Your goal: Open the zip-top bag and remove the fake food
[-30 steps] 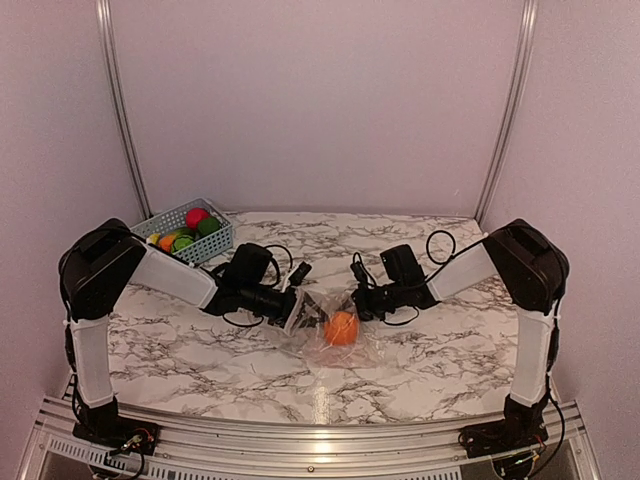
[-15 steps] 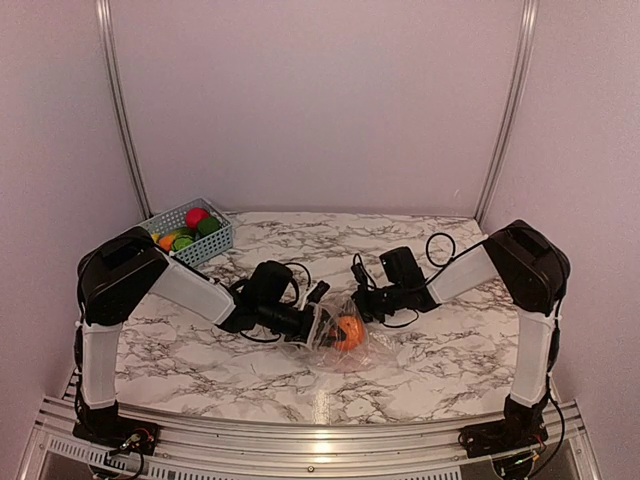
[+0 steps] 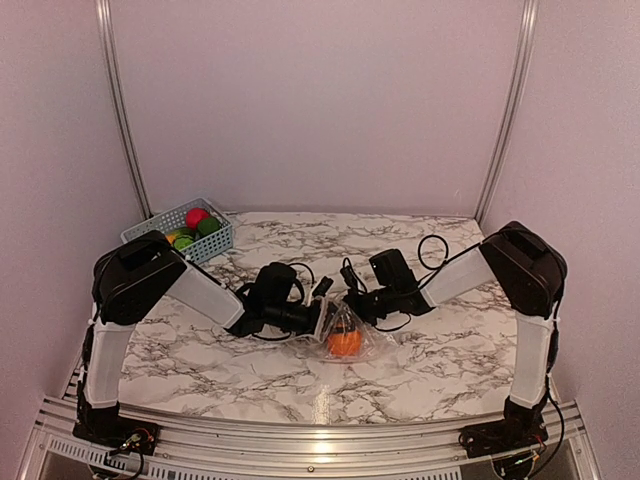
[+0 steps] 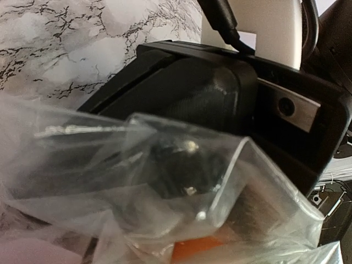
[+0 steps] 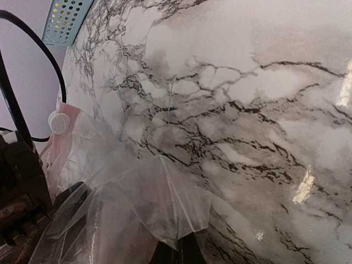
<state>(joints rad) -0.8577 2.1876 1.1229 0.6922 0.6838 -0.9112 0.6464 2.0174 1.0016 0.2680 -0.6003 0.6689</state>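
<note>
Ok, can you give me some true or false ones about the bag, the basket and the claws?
1. An orange fruit sits inside the bag. True.
2. The basket stands at the front right of the table. False: it stands at the back left.
3. The basket holds fruit, one of them a red fruit. True.
4. The bag lies in the basket. False: it is on the table, between the left claw and the right claw.
5. The right claw is wide open. False: it is shut on the bag.
</note>
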